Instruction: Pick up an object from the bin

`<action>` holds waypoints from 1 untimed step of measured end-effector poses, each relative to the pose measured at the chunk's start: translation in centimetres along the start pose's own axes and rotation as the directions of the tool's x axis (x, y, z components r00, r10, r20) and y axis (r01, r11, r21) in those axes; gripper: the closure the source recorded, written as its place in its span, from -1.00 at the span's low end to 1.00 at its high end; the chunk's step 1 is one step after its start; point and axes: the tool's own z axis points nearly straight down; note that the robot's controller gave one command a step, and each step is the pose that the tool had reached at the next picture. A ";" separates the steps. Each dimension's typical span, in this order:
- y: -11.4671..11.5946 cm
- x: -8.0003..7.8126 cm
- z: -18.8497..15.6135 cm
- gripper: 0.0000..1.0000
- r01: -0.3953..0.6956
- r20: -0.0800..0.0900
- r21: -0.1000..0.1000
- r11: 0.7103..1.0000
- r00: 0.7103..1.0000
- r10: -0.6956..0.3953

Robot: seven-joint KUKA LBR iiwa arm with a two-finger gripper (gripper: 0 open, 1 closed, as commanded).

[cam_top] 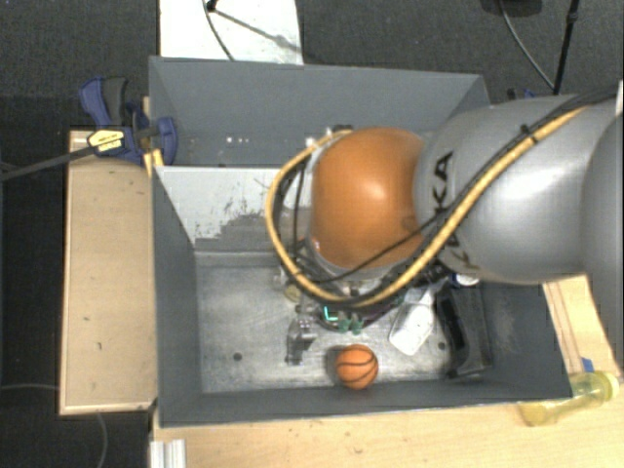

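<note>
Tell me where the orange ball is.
Camera view: the ball lies on the bin floor by the near wall, between the gripper and a white object.

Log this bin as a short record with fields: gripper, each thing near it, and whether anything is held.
gripper: low over the bin floor, just left of the ball
ball: small, orange, basketball lines, by the front wall, lying free
white thing: right of the ball, partly under the arm
black thing: long, on the right of the floor
bin: grey metal
held: cannot tell
</note>
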 end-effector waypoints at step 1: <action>-0.1 -0.2 -0.4 -1.00 -0.006 0.008 -0.002 1.000 1.000 0.006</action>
